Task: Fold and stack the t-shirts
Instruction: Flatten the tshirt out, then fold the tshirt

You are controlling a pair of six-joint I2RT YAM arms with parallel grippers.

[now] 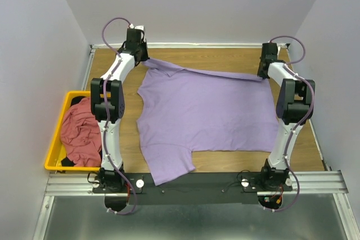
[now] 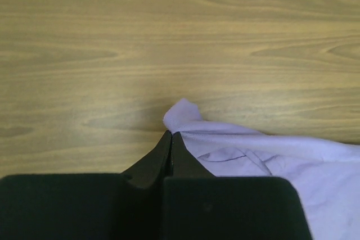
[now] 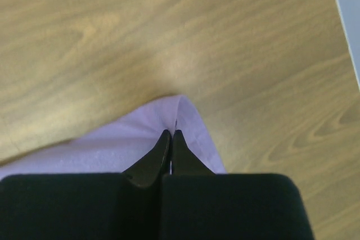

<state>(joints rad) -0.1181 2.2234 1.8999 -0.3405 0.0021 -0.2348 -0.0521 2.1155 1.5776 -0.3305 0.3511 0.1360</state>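
Note:
The lavender-purple t-shirt lies spread on the wooden table, one sleeve hanging near the front edge. My left gripper is shut on its far left corner, which shows in the left wrist view just past the fingertips. My right gripper is shut on the far right corner, the cloth pinched between the closed jaws. The far edge is pulled taut between the two grippers. A dusty red-pink t-shirt lies crumpled in the yellow bin, with a bit of a dark one under it.
The yellow bin sits on the table's left side. A white rail runs along the table's far edge, close behind both grippers. Grey walls stand on three sides.

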